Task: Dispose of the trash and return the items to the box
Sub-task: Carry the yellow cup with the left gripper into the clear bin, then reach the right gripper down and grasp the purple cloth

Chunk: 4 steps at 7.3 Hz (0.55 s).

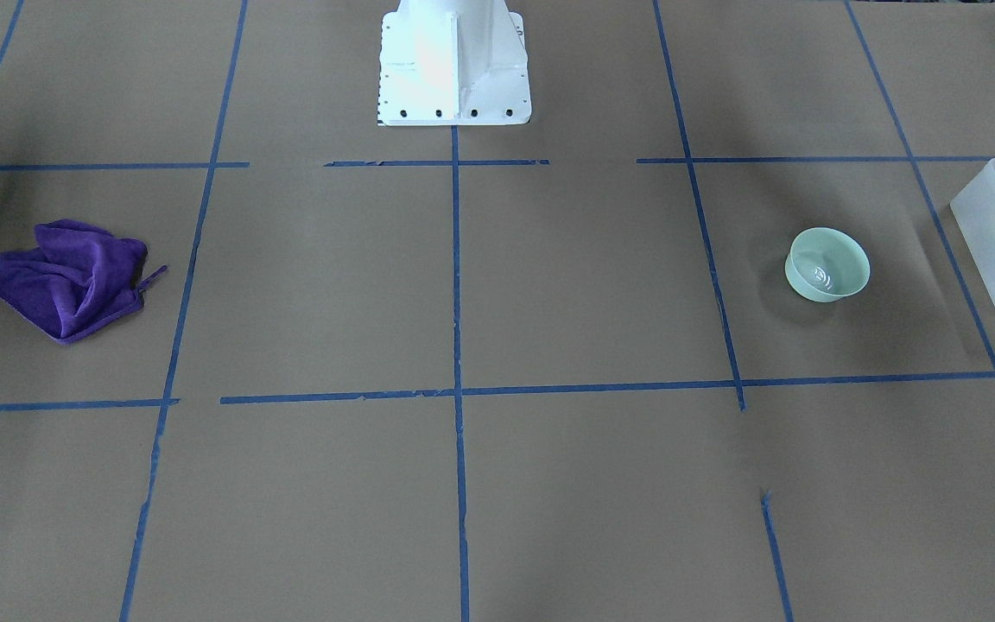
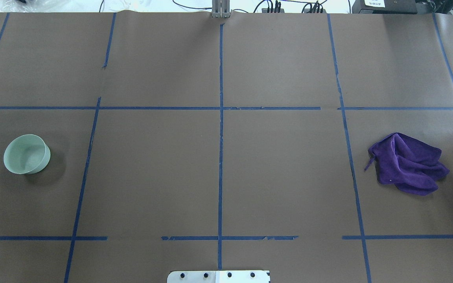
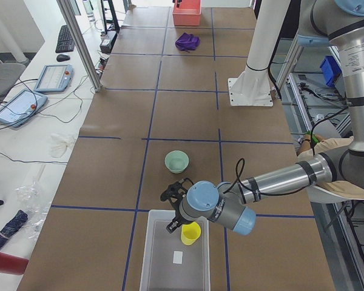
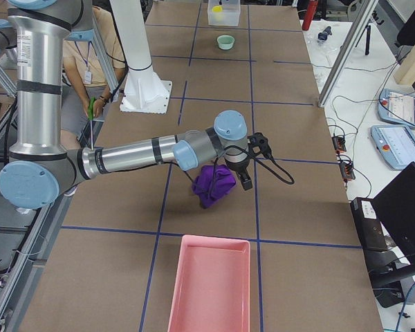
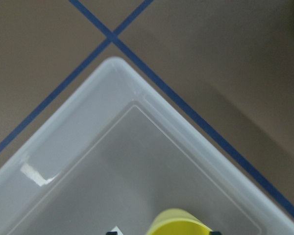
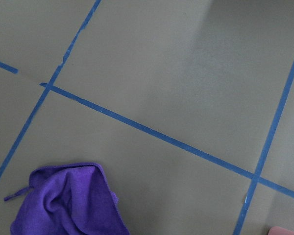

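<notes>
While peering at yellow cup (image 3: 190, 233) inside box (image 3: 164, 273) at left end of counter (image 3: 182, 115), see left pincer (image 3: 177, 225) close by partly open and empty, right pincer (image 4: 242, 181) fully open and empty — judging the cup light, stiff, slick, best pinched across rim.

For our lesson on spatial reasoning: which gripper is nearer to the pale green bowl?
Left. The left gripper hangs over the translucent box, which sits next to the pale green bowl. The right gripper is at the table's opposite end, above the purple cloth.
</notes>
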{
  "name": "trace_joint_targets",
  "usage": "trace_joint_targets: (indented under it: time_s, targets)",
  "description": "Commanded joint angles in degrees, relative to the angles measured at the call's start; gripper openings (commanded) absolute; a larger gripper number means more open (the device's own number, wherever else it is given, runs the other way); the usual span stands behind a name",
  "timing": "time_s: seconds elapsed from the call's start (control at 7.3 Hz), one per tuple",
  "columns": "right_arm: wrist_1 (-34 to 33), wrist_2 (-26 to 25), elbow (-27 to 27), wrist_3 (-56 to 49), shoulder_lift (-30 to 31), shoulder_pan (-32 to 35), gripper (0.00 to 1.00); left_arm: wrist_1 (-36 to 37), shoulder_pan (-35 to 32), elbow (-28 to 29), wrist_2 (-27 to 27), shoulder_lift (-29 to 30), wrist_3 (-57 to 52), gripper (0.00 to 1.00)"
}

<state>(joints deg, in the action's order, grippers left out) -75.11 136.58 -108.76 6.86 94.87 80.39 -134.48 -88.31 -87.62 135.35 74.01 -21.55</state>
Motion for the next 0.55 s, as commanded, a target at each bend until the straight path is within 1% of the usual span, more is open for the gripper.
trace_joint_targets:
  time_s: [0.0, 0.14, 0.27, 0.41]
  targets:
    - [0.05, -5.93, -6.26, 15.65, 0.13, -7.84, 1.0, 7.68, 0.07, -3.86, -0.26, 7.06, 6.61, 1.0]
    - [3.88, -9.89, -6.64, 20.6, 1.7, -12.76, 1.0, 14.79, 0.07, -6.05, -0.44, 11.55, 6.61, 1.0]
    - [12.79, -13.14, -6.04, 25.08, 7.55, -17.15, 1.0, 19.3, -0.02, -7.55, -0.35, 14.9, 6.61, 1.0]
    - [23.41, -16.48, -3.68, 32.87, 10.04, -22.07, 1.0, 22.13, -0.02, -8.52, -0.35, 17.02, 6.69, 1.0]
